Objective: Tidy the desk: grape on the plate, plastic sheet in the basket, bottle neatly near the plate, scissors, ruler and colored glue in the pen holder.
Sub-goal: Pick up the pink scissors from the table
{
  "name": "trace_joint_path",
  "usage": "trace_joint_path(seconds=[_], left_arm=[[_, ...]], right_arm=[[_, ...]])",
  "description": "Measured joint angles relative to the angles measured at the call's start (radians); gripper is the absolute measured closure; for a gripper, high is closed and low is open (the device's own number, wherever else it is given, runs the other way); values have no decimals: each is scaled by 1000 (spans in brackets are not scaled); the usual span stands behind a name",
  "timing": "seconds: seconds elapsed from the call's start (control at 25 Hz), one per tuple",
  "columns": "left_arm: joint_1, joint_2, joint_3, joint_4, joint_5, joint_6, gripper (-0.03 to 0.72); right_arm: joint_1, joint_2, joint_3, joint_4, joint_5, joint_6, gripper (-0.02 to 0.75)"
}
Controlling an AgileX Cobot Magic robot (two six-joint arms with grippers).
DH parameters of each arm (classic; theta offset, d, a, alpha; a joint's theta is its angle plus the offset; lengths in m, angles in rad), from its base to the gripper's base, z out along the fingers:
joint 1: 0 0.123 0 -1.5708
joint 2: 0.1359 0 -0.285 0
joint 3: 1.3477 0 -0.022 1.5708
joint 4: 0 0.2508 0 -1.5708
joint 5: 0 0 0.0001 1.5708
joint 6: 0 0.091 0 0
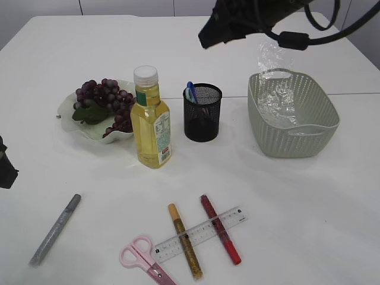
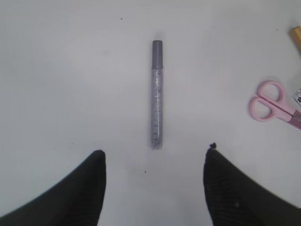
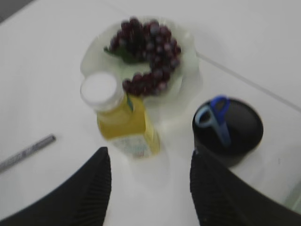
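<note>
The grape (image 1: 104,102) lies on the plate (image 1: 66,111), and the bottle (image 1: 151,122) stands upright beside it. The pen holder (image 1: 202,114) holds the blue scissors (image 1: 191,91). The plastic sheet (image 1: 274,80) rests in the basket (image 1: 294,133). Near the front edge lie the pink scissors (image 1: 144,258), the ruler (image 1: 199,234) and the gold (image 1: 185,240) and red (image 1: 221,228) colored glue. The silver glue (image 2: 157,94) lies alone, ahead of my open, empty left gripper (image 2: 155,153). My right gripper (image 3: 149,153) hovers open and empty above the bottle (image 3: 123,123) and pen holder (image 3: 228,134).
The right arm (image 1: 249,21) hangs high over the back of the desk (image 1: 309,202), between pen holder and basket. The gold and red glue pens lie across the ruler. Only a dark piece of the left arm (image 1: 6,166) shows at the left edge.
</note>
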Motion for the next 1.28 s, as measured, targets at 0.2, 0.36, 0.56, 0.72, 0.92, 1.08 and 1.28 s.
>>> trace_joint_path(seconds=[0.2,0.36,0.56,0.72,0.92,1.08,1.28], left_arm=[[0,0,0,0,0,0,219],[0,0,0,0,0,0,221],[0,0,0,-6,0,0,230],[0,0,0,-8,0,0,234],[0,0,0,-12,0,0,242],[0,0,0,-13,0,0,246],[0,0,0,-14,0,0,249]], right_arm=[[109,-63,33,-351,207,385,338],[241,-72,131,-441,282,524,337],[387,-72,250,-478,296,643,337],[475,-68,319,-490,276,701,337],[530,3,328,-485,234,750,337],[532,79,328,-455,220,759,337],[534,138,329,-443,209,759,337]])
